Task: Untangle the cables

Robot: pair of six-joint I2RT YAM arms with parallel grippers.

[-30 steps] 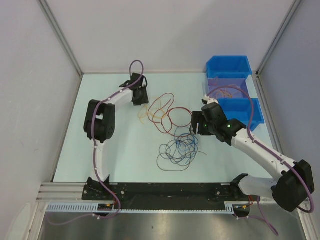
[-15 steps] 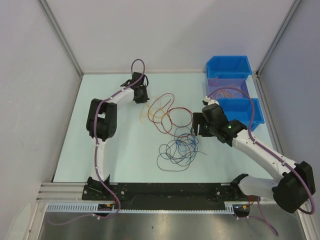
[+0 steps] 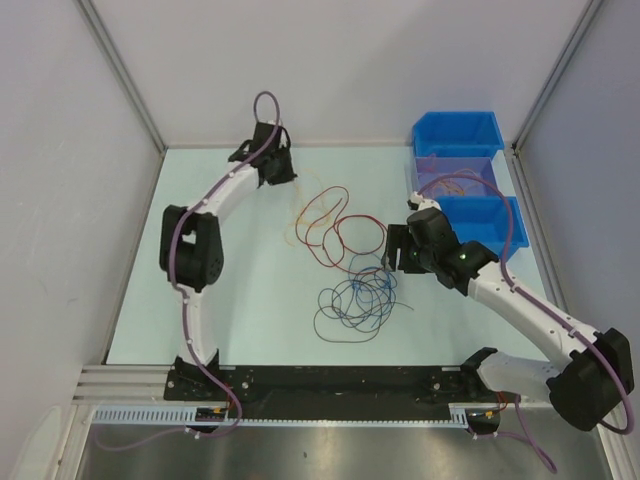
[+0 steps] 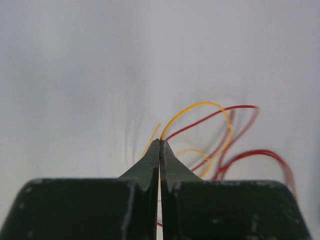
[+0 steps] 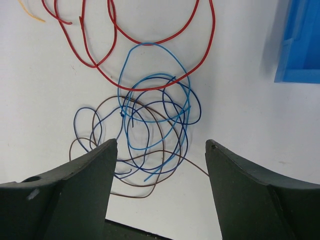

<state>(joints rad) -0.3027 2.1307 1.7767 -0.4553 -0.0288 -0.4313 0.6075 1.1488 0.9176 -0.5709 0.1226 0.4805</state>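
Top view: left claw (image 3: 271, 168) has pulled back toward 12 o'clock over the last second, drawing the orange cable (image 3: 300, 220) out of the red loops (image 3: 338, 228). Right claw (image 3: 393, 252) has barely moved and sits over the blue-dark tangle (image 3: 358, 300) mid-surface (image 3: 250, 290).

Left wrist: left claw (image 4: 159, 144) is pinched fully closed on the orange cable (image 4: 197, 105), with the red loops (image 4: 240, 107) trailing beyond.

Right wrist: right claw (image 5: 161, 145) is wide open and empty, with the blue-dark tangle (image 5: 150, 120) below. Orange looks close to separated; the tangle is untouched.

blue bins (image 3: 457, 132) | three in a row | far right corner of pale table (image 3: 250, 300)
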